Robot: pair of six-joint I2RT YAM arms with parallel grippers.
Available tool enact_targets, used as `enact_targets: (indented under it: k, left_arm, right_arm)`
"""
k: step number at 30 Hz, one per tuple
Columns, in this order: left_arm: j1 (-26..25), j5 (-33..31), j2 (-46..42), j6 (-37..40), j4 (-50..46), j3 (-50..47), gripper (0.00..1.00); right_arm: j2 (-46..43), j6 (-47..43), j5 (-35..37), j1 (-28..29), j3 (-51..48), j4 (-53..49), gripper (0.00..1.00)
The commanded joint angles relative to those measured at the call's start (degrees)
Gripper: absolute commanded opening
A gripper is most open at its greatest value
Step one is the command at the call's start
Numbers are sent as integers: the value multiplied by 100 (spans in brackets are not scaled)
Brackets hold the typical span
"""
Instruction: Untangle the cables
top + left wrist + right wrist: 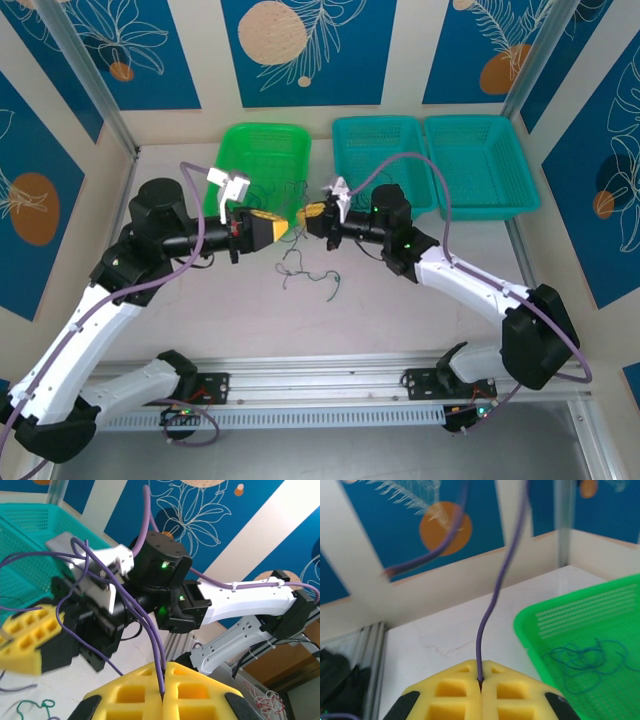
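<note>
My left gripper (287, 228) and right gripper (304, 215) meet tip to tip above the table's middle, just in front of the green basket (262, 150). In the left wrist view my gripper (165, 669) is shut on two strands of a thin bluish-purple cable (150, 630) that run up in front of the right gripper's black body. In the right wrist view my gripper (480, 666) is shut on one thin bluish-purple cable (485, 625) rising from its tips. More dark and green cables (305, 268) lie curled on the table below. Blue cables (585, 660) lie in the green basket (545, 622).
Two teal baskets (375, 135) (490, 165) stand at the back right beside the green one. A green cable loop (35, 707) lies on the white table. The right arm's black wrist (160, 575) and thick purple-grey cable fill the space close ahead of the left gripper.
</note>
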Motion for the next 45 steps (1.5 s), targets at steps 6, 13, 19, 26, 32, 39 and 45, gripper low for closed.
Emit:
enact_targets:
  k: [6, 13, 19, 26, 32, 39, 45]
  left_arm:
    - [-51, -599, -224, 542, -887, 96, 0]
    - [-38, -1936, -55, 797, -1826, 193, 5]
    - [-34, -2377, -20, 856, -2009, 106, 13]
    - [-28, -2178, -93, 762, -1853, -150, 13]
    - [-33, -1683, -184, 655, -1231, -647, 39]
    - [-47, -1080, -162, -177, 808, -1742, 71]
    - [-58, -1179, -192, -193, 1080, -1948, 94]
  right_arm:
    - [-1404, 2058, 2513, -1572, -436, -1130, 0]
    - [-2268, 3226, 2925, -3278, -615, -1986, 0]
    - [-2467, 3618, 2605, -3864, -595, -2214, 0]
    - [-2385, 3772, 1896, -3892, -509, -2071, 0]
    - [-2125, 3871, 1014, -3525, 19, -2069, 0]
    - [-1944, 3519, 1497, -2269, 716, -2493, 0]
    - [-1939, 3514, 1708, -1779, 993, -2700, 0]
